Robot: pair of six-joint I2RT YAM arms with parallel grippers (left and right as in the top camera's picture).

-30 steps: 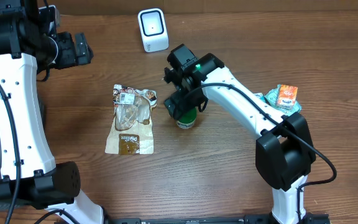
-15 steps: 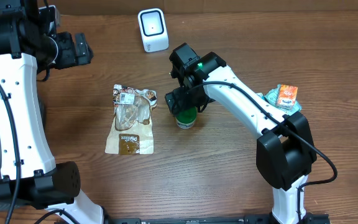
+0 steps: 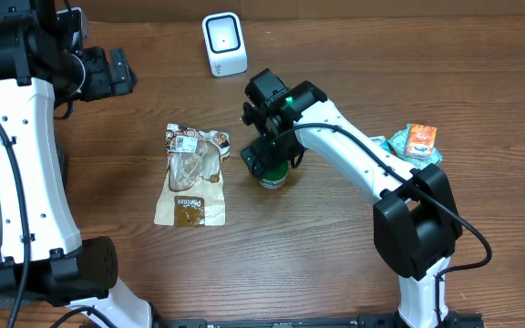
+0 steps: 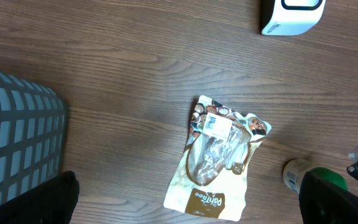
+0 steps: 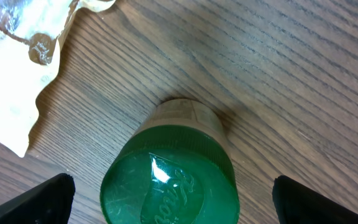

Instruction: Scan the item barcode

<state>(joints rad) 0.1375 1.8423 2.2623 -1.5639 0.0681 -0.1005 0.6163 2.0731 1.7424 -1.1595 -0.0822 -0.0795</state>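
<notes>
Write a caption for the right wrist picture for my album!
Open right gripper hovers above a green-lidded jar on the wooden table, a crinkly snack bag beside it.

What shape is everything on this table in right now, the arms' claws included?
Jar: upright, green lid on, not gripped.
Snack pouch: lying flat, printed side up.
Scanner: standing upright at the far edge.
Orange packet: lying at the right, untouched.
Right gripper: open, jaws on either side of the jar.
Left gripper: open, empty, off to the left.
</notes>
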